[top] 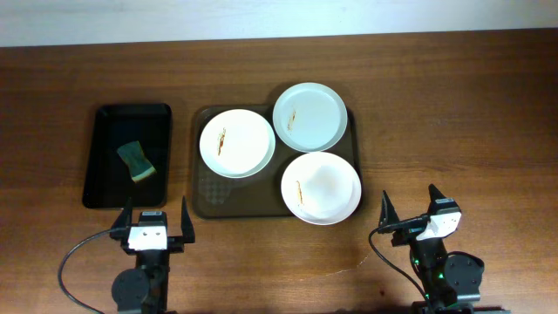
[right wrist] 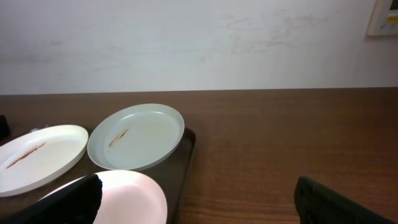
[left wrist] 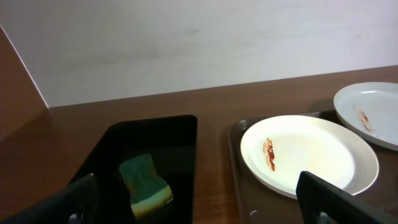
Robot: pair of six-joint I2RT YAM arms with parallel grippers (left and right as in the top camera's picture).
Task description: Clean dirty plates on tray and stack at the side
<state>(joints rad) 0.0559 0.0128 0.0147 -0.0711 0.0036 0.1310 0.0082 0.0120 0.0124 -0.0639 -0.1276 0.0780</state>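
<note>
Three white plates lie on the brown tray [top: 207, 202]: a left plate [top: 237, 142], a back plate [top: 309, 116] and a front plate [top: 321, 187], each with an orange-brown streak. The left wrist view shows the left plate [left wrist: 309, 152], the back plate [left wrist: 373, 112] and the tray [left wrist: 236, 162]. The right wrist view shows all three plates [right wrist: 38, 157] [right wrist: 138, 135] [right wrist: 134, 196]. My left gripper [top: 155, 218] is open and empty near the table's front edge, in front of the black tray. My right gripper [top: 411, 207] is open and empty, front right of the brown tray.
A smaller black tray [top: 105, 187] stands left of the brown tray and holds a green and yellow sponge [top: 136, 162]; it also shows in the left wrist view [left wrist: 144, 178]. Bare wooden table [top: 453, 113] lies right of the tray. A pale wall runs along the back.
</note>
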